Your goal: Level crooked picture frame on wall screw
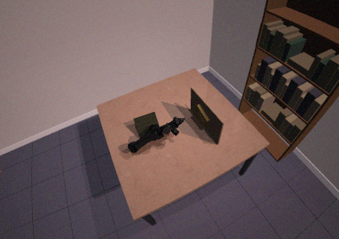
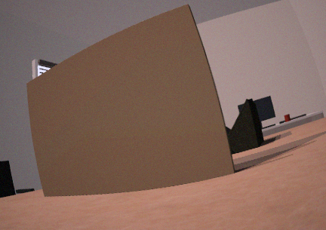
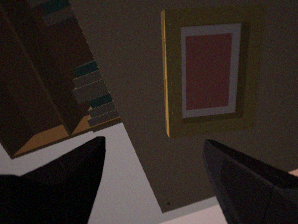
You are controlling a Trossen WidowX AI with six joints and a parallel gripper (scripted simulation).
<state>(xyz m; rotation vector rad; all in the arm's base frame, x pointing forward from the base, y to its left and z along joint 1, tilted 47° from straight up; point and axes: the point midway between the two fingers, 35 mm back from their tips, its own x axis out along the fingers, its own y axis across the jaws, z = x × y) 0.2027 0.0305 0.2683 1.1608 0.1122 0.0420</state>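
The picture frame (image 1: pixel 203 113) (image 3: pixel 172 75), yellow with a white mat and red picture, hangs on the upright brown board (image 1: pixel 213 129) (image 2: pixel 124 110) (image 3: pixel 135 100). In the wrist view its edges are not parallel to the board's left and bottom edges; relative to the board, its left side looks higher than its right. The screw and the notched strip are hidden behind it. My gripper (image 1: pixel 180 126) (image 3: pixel 155 146) is open and empty, back from the board. In the wrist view its fingertips appear below the frame, apart from it. The exterior view shows only the board's back.
A dark green panel (image 1: pixel 146 123) (image 2: pixel 249 130) stands beside the arm on the wooden table (image 1: pixel 176 181) (image 2: pixel 158 212). A bookcase (image 1: pixel 280 150) (image 3: pixel 42 135) with books stands on the floor beyond the board. In the exterior view, a red cup (image 2: pixel 287 118) shows in the background.
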